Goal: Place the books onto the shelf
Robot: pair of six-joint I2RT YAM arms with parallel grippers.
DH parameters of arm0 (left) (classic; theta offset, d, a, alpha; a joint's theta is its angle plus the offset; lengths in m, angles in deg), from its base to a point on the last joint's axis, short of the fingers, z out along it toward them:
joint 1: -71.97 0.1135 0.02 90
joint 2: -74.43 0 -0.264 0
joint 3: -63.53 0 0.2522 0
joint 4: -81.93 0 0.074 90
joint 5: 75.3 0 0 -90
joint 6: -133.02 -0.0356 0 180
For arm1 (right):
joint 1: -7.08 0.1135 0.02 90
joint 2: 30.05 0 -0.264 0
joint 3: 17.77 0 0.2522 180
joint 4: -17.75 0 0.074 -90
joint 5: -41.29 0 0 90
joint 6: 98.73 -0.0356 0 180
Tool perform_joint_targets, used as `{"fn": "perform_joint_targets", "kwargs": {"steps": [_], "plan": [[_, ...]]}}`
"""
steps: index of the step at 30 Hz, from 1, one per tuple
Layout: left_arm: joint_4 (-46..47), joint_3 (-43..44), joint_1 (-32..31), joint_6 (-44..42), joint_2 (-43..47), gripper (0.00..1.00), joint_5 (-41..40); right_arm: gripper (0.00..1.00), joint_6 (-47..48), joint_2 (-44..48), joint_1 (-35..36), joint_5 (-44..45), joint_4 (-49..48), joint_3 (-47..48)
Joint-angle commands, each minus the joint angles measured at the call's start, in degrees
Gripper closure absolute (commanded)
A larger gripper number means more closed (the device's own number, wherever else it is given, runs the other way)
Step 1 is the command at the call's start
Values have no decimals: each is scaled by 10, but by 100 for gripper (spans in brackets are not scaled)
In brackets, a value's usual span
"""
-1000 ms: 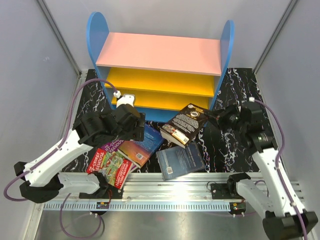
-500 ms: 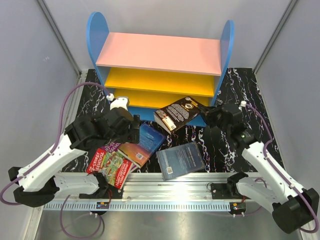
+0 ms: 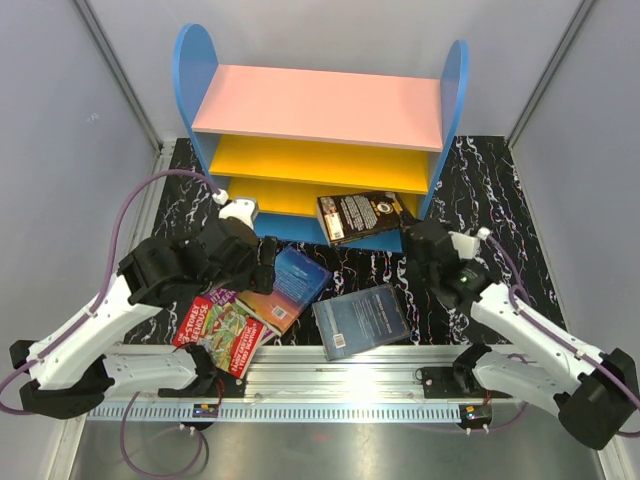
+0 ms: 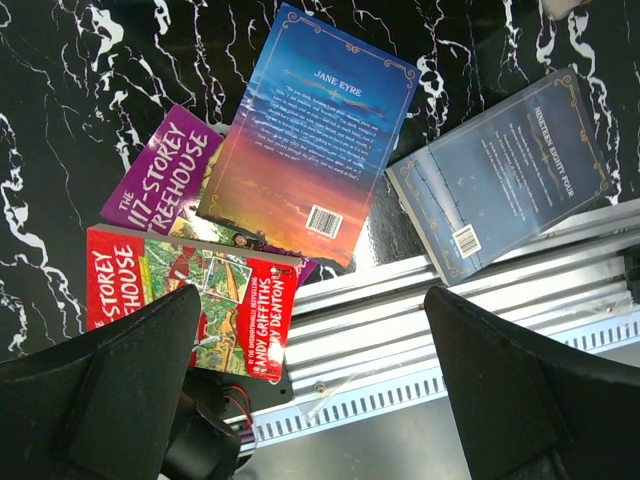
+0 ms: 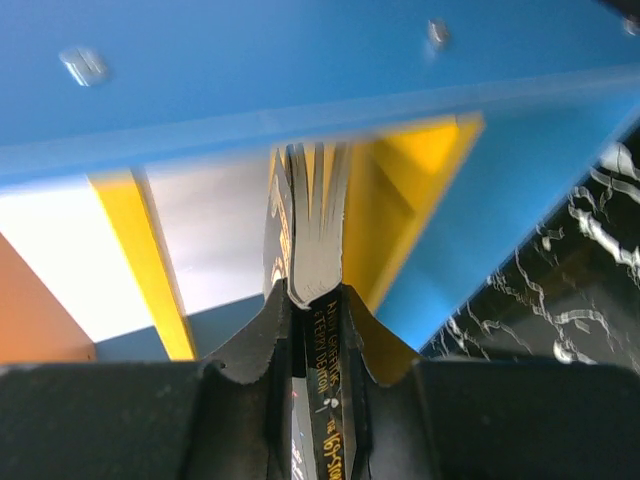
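Marbled tabletop (image 3: 480, 180); right arm (image 3: 530, 325) extended, right fingers (image 5: 255, 345) clamping black book (image 3: 358, 216), left fingers (image 4: 130, 390) wide.

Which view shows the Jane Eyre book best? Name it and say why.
Left wrist view. The Jane Eyre book is fully visible there, back cover up, title and barcode readable. The top external view shows it small, partly hidden by the left arm. The right wrist view does not show it.

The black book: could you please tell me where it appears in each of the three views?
Top: black book centre, against the shelf's lower front, held by the right gripper.
Left wrist: not in it.
Right wrist: centre, clamped edge-on, shelf behind.
Shared landmark: the black marbled table.
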Motion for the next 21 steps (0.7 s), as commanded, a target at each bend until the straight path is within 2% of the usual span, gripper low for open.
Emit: {"fn": "perform_joint_targets", "kwargs": {"steps": [1,3,5,6,7,10,15,21], "plan": [[-73,26,2,-44,0,1,21,100,-128,-6,74,172,31,34],[-74,32,2,-58,-1,1,31,100,-213,-21,117,213,70,36],[-74,40,2,-67,2,1,39,100,-290,-40,140,275,157,44],[-73,40,2,-75,4,1,41,100,-377,-48,150,291,189,47],[-73,39,2,-80,10,1,43,100,-415,-56,162,318,232,47],[-83,39,2,-84,27,1,37,100,-553,-100,166,342,292,55],[-100,17,1,-71,64,1,34,100,-593,-131,167,369,358,102],[-98,-19,2,-59,96,1,44,100,-581,-117,167,399,288,98]]}}
